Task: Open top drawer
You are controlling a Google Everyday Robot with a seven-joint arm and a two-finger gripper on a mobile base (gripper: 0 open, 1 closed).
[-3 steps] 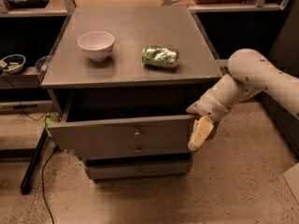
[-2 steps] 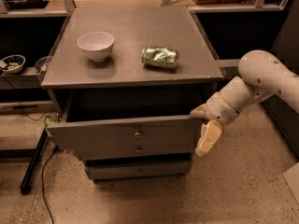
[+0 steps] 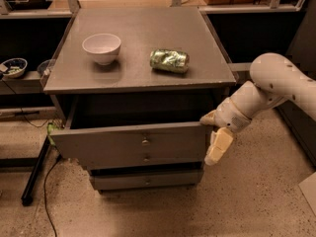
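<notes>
1. top drawer (image 3: 98, 143): stands open, pulled forward out of the grey cabinet (image 3: 148, 26). its flat front carries one small metal knob (image 3: 145, 141) at centre, and the box behind it reads dark.
2. gripper (image 3: 217, 135): i see it just beside the right end of the drawer front, hanging downward from the white arm (image 3: 281, 78) that enters from the right. it is open.
3. cabinet top: a white bowl (image 3: 101, 47) at left and a crushed green can (image 3: 170, 60) on its side at right, apart.
4. lower drawers (image 3: 148, 181): beneath the open one.
</notes>
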